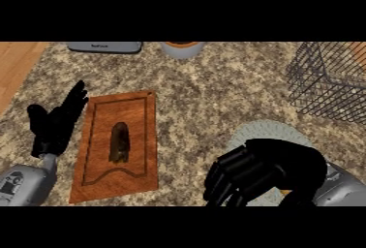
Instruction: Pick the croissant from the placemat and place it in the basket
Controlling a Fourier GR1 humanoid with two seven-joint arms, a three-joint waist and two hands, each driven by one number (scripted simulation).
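Black right hand (261, 172) curls downward over the pale placemat (266, 130), hiding the croissant. Wire basket (325, 82) stands at its one o'clock. Left hand (57, 121) rests spread.

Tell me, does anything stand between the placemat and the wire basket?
Nothing visible does. Bare counter lies between the placemat and the basket. The right hand covers the placemat, so the croissant cannot be seen.

Pale round placemat (266, 130), wire basket (325, 82) beyond
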